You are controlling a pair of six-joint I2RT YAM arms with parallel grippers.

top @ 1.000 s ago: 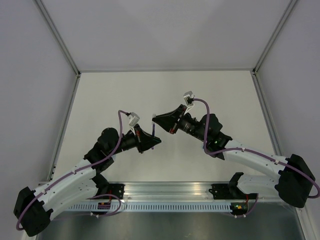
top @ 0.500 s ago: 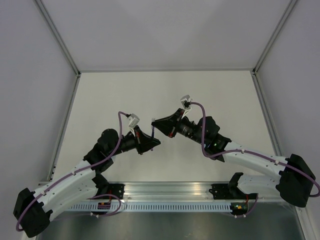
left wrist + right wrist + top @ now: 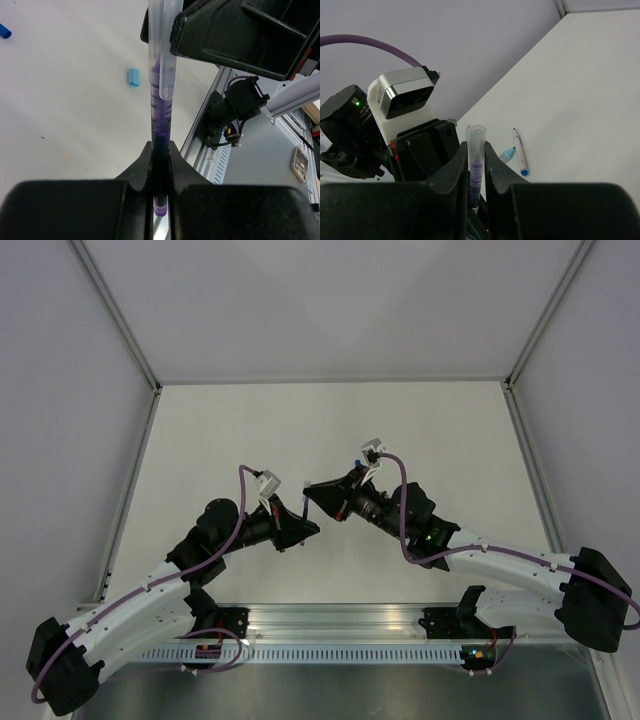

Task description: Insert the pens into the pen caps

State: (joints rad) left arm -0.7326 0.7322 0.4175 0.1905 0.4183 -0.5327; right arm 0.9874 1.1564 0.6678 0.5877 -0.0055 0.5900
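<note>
Left end effector (image 3: 160,152) pinches the dark pen (image 3: 160,125); right end effector (image 3: 476,148) pinches the clear cap (image 3: 477,134) over its tip. Probably light, rigid, slick; hold mid-barrel.

— How do your arms sit?
— Your left arm (image 3: 150,590) and right arm (image 3: 500,560) bend inward, wrists nose to nose over the table's (image 3: 200,440) middle.
— And the grip?
— Your left fingers (image 3: 135,172) clamp the pen (image 3: 161,135). Your right fingers (image 3: 452,170) pinch its clear end.
</note>
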